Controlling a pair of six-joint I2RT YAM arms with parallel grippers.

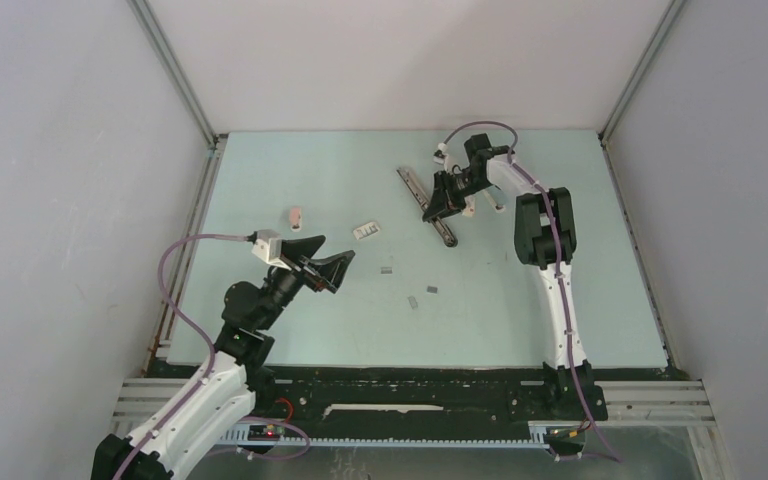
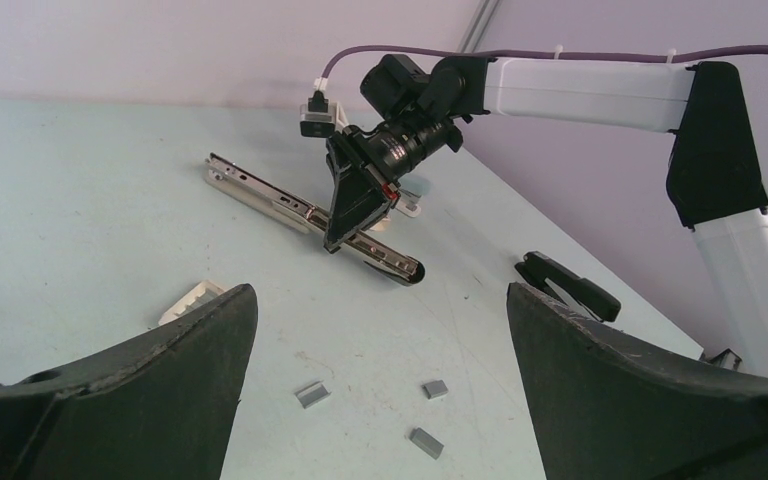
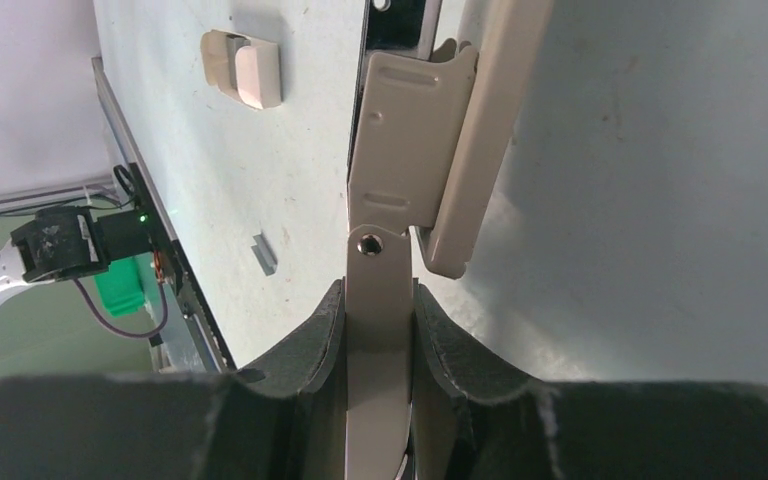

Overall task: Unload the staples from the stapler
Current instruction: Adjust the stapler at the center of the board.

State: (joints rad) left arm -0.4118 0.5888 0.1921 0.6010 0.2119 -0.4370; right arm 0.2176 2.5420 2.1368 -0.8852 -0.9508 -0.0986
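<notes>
The pale green table point(image 1: 520, 300) carries everything, and the top view alone takes in both arms at once: the right arm point(image 1: 560, 300) reaches to the far middle of the table, and the left arm point(image 1: 210, 380) is raised over the near left part. The stapler point(image 1: 410, 182) lies folded out flat in a long diagonal line at the far centre. The right gripper point(image 1: 448, 200) sits on its middle. Only the right wrist view shows that hold closely, with both fingers point(image 3: 315, 340) pressed against the sides of a narrow metal bar of the stapler just below its hinge pin. The left gripper point(image 1: 332, 256) stands spread wide with nothing in it, above the table. The left wrist view brings out a black object point(image 2: 568, 285) lying under the right arm, which the top view does not show. A small pink stapler point(image 1: 295, 215) rests apart on the left, and a small white piece point(image 1: 365, 231) lies between it and the open stapler. The staples point(image 2: 311, 395) are three short grey strips loose on the table near the middle, in front of the left gripper, well apart from the stapler; the right wrist view catches just one of them.
</notes>
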